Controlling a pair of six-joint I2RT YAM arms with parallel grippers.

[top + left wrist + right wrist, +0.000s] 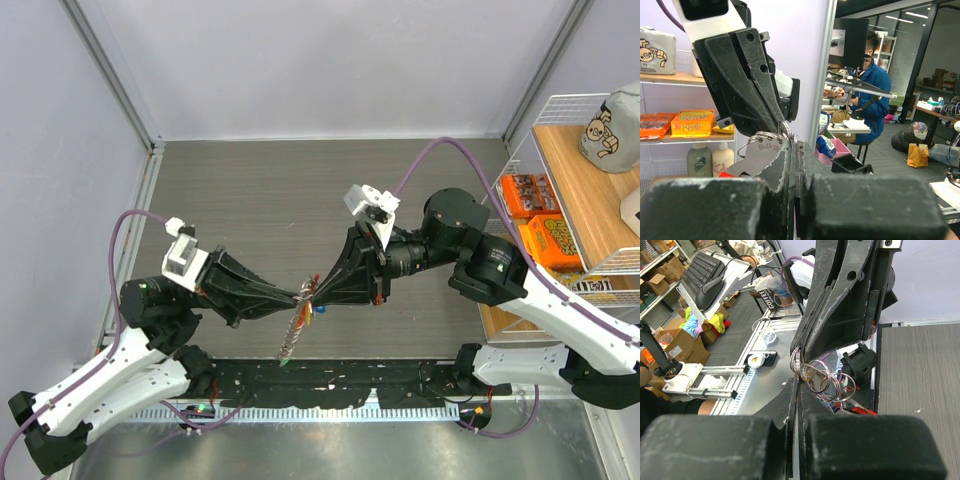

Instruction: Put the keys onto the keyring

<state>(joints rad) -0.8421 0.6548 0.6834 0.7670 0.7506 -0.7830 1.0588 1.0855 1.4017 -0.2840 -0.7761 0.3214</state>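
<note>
the top camera looks down from behind the arm bases (195,365) over the whole table (250,200). the left wrist camera peers closely along its fingers (715,210) at the right gripper (785,131), the right wrist's at the left gripper (799,359); all share the keyring (312,286)

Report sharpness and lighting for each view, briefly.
Top external: even light, soft shadows; keyring chain is small, its links hard to resolve. Left wrist: left gripper blurs near the lens; stamped key crisp. Right wrist: right gripper likewise blurred near the lens; rings sharp, glinting.
</note>
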